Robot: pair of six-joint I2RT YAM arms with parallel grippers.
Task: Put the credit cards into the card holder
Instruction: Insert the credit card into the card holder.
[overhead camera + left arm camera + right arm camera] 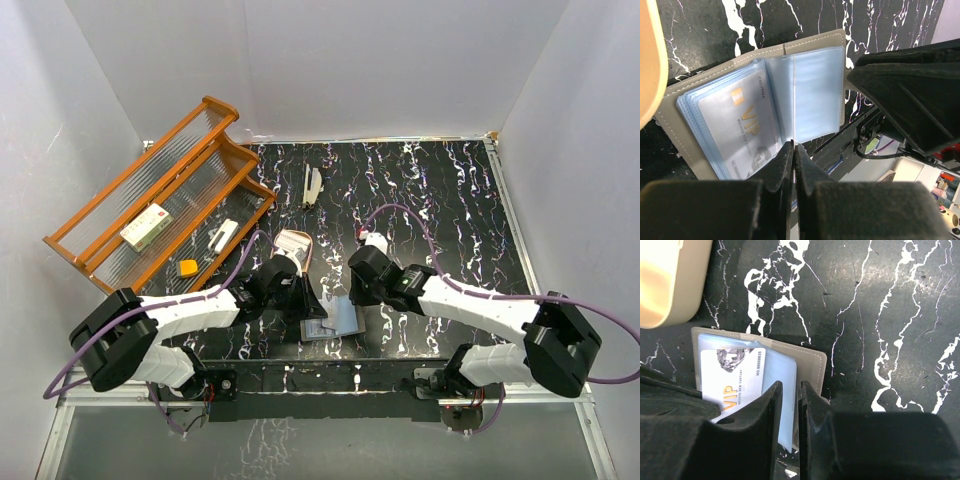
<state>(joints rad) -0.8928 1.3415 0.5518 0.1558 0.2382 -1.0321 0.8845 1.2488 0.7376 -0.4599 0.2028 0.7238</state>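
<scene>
The card holder [340, 320] lies open on the black marbled table, between my two grippers. In the left wrist view its grey cover [667, 117] and bluish sleeves show, with a white VIP credit card [740, 130] inside a left sleeve. My left gripper [795, 147] is shut on the lower edge of a sleeve and shows from above [308, 305]. My right gripper [798, 390] is closed to a thin gap on the sleeve edge by the cover [810, 365]. The card [735, 375] lies just left of it. From above, the right gripper [352, 292] is at the holder's upper right. No card stack shows.
A tan oval tray [293, 243] sits just behind the holder, also in the wrist views [647, 60] [670, 275]. A wooden rack [150, 210] at the left holds a white box with red marks [147, 226]. A white object [312, 186] lies further back.
</scene>
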